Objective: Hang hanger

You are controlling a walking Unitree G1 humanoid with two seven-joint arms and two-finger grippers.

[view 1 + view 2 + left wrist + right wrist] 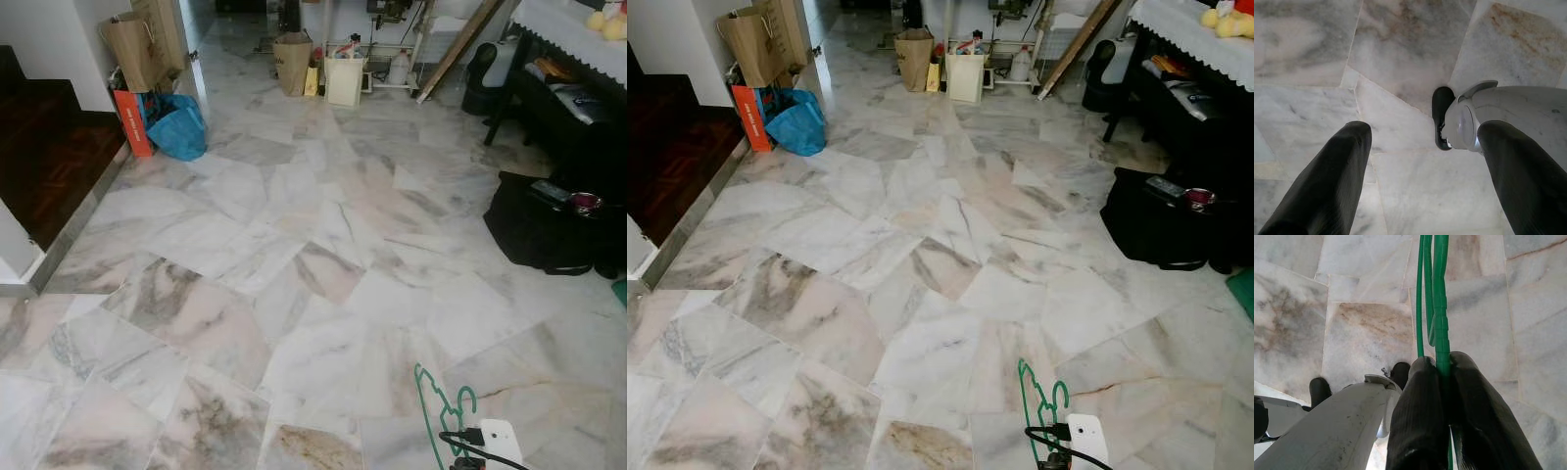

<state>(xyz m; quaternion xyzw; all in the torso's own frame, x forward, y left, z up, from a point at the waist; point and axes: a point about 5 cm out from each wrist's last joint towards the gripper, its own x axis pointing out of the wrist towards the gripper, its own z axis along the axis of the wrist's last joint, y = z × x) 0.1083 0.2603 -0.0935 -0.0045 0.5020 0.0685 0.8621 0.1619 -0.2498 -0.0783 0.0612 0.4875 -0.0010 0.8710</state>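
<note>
A green plastic hanger [438, 409] sticks up at the bottom right of the eye views, over the marble floor [313, 255]. My right gripper [1442, 364] is shut on the green hanger [1434, 293], whose bars run out from between the two black fingers [1415, 416] in the right wrist view. In the left wrist view my left gripper [1422, 142] hangs open above the floor, its black fingers [1327, 186] spread wide with nothing between them; my grey foot [1459, 120] shows below.
A black bag [537, 227] lies on the floor at the right beside a dark table [563, 93]. Paper bags [137, 49], an orange box and a blue bag [178, 127] stand at the far left by a dark wooden step [49, 157]. More bags [292, 64] line the far wall.
</note>
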